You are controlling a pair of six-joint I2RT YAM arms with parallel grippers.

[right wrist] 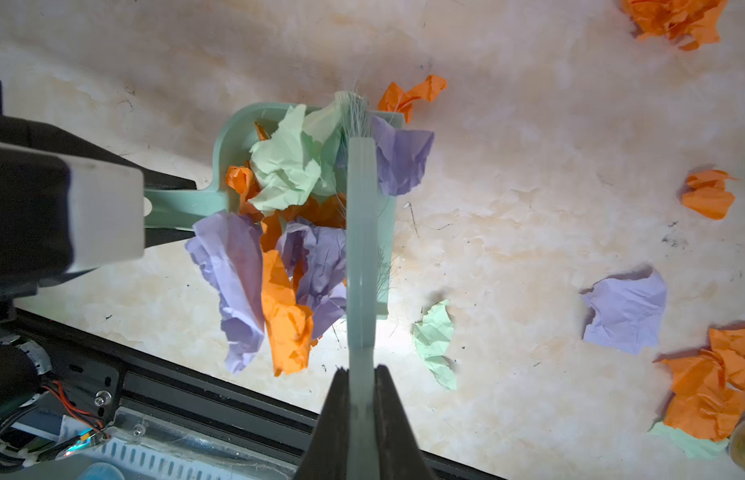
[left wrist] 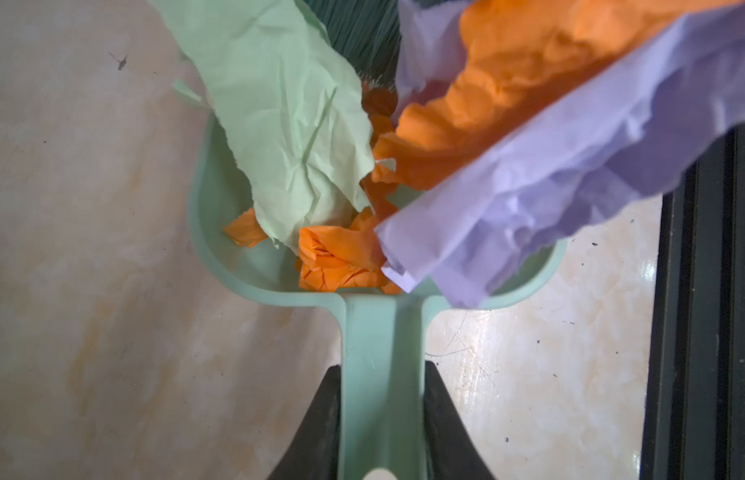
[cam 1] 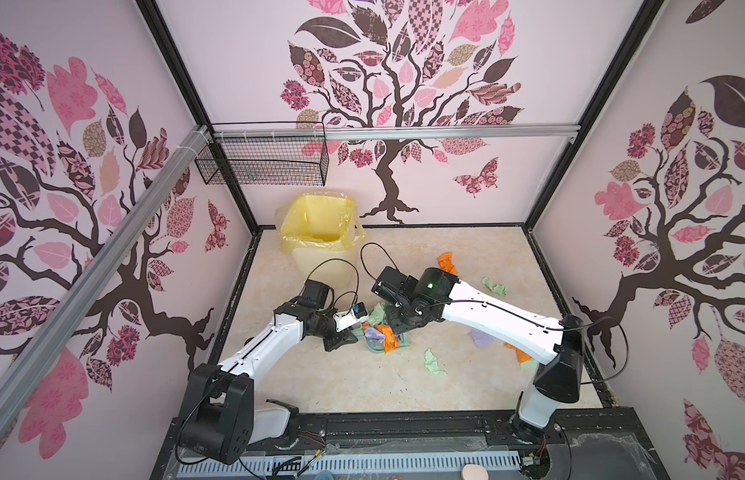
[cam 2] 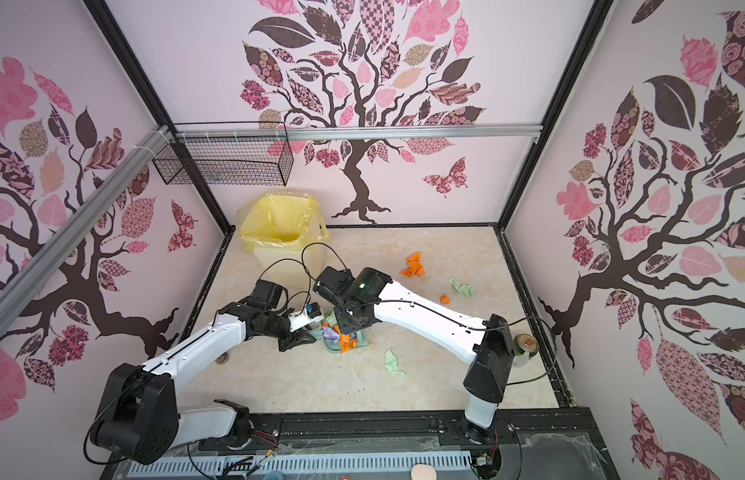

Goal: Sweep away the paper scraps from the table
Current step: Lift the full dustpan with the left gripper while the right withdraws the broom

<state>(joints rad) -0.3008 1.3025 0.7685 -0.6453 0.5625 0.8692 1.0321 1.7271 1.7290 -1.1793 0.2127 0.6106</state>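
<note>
And there's the left gripper point(left wrist: 383, 374), both dark fingers squeezed narrow on the handle of the teal dustpan point(left wrist: 201, 224); the pan lies flat on the table point(cam 1: 362, 386), about mid-table in both top views; it's heaped with paper scraps point(right wrist: 285, 166), green, orange and lilac, all crumpled together; a lilac sheet point(right wrist: 233, 286) and an orange strip point(right wrist: 285, 324) hang right over the pan's side wall; opposite, the right gripper point(right wrist: 362, 374), fingers shut hard on the stem of the brush point(right wrist: 362, 216); the brush lies along the pan's open mouth, bristles poking out at its edge; one orange scrap point(right wrist: 412, 97) sits just outside the mouth, by the brush tip; a green scrap point(right wrist: 435, 340) lies just beside the pan on the open side; well apart from it, a lilac scrap point(right wrist: 624, 311), a small orange ball point(right wrist: 707, 195) and an orange clump point(right wrist: 711, 386); in a top view, another orange wad point(cam 2: 412, 266) and a green wad point(cam 2: 460, 286) lie toward the far wall; the yellow-lined bin point(cam 1: 289, 235) stands in the far left corner.
</note>
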